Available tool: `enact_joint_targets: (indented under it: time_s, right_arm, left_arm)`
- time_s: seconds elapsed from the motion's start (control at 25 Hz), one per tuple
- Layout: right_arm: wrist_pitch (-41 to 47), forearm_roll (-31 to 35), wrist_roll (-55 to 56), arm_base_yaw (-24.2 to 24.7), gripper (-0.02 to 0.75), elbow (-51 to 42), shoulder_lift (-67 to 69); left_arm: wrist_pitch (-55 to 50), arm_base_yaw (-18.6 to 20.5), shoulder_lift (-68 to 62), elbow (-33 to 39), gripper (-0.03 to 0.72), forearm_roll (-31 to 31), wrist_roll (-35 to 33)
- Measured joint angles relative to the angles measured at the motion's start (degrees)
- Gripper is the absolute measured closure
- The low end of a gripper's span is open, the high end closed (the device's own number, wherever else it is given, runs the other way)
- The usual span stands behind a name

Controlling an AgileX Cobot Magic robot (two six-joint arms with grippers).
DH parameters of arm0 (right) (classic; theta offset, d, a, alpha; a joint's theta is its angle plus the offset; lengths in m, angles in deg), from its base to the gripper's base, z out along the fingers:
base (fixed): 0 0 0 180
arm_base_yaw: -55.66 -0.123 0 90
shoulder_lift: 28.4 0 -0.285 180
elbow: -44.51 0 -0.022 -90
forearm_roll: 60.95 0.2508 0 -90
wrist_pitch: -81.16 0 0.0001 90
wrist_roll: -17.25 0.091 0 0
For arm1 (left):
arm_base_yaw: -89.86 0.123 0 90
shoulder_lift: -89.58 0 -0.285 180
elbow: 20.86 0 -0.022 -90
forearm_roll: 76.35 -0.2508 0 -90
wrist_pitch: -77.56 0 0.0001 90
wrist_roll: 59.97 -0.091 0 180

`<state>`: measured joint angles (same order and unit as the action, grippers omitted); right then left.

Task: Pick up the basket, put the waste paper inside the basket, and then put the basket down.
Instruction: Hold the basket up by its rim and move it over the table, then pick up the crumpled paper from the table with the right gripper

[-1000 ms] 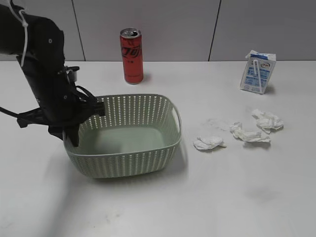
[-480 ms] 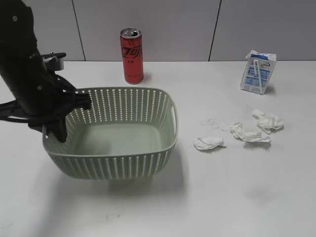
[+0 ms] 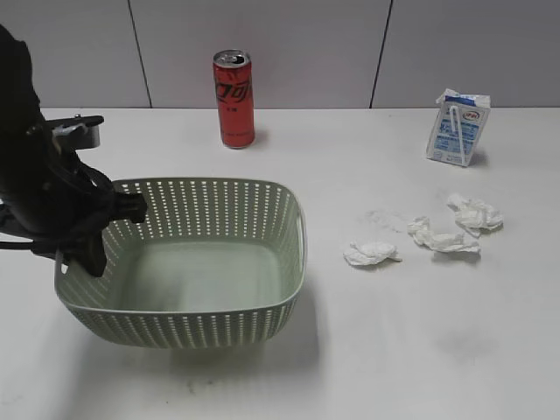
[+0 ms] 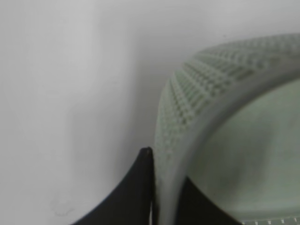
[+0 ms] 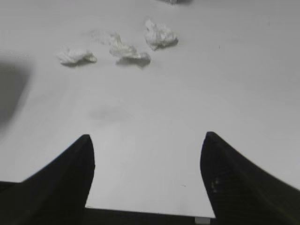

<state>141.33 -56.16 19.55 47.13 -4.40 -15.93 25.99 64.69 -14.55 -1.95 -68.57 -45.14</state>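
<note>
The pale green basket (image 3: 201,262) hangs tilted above the white table, its left rim raised. My left gripper (image 3: 94,249) is shut on that left wall; the left wrist view shows the basket wall (image 4: 197,103) pinched between the left gripper's two black jaws (image 4: 164,187). Three white wads of waste paper lie on the table to the right of the basket: one (image 3: 371,254) nearest it, one (image 3: 442,237) in the middle, one (image 3: 475,213) farthest right. They also show in the right wrist view (image 5: 77,56), (image 5: 126,51), (image 5: 159,35). My right gripper (image 5: 146,140) is open and empty above bare table, short of the paper.
A red drink can (image 3: 233,87) stands at the back behind the basket. A blue-and-white carton (image 3: 458,128) stands at the back right. The white table (image 3: 420,350) stretches to a grey wall behind.
The left gripper has lifted the basket off the table and carried it toward the left and front. The basket now tilts more. The paper wads have not moved.
</note>
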Motion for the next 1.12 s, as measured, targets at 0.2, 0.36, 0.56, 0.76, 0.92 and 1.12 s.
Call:
enact_joint_targets:
  time_s: [0.2,0.36,0.56,0.76,0.92,1.12]
  right_arm:
    - [-4.5,-1.5,2.2,0.0,0.209,2.7,22.3]
    - [-11.7,-1.6,2.5,0.0,0.209,9.1,44.2]
    - [-14.2,-1.7,1.4,0.0,0.209,22.1,72.8]
    - [-15.4,-1.7,0.3,0.6,0.209,36.5,93.7]
    - [-15.6,-1.3,0.1,1.5,0.215,44.9,104.5]
    - [-15.7,-1.2,0.0,1.6,0.237,49.1,112.4]
  left_arm:
    - [0.7,0.0,0.0,0.0,0.682,0.3,-0.9]
    - [0.9,0.0,0.0,0.0,0.682,0.4,-1.7]
    - [0.9,0.0,0.0,0.0,0.682,0.5,-2.1]
    - [0.9,0.0,0.0,0.0,0.683,0.5,-3.0]
    - [0.9,0.0,0.0,0.0,0.683,0.6,-3.3]
    - [0.9,0.0,0.0,0.0,0.683,0.6,-3.3]
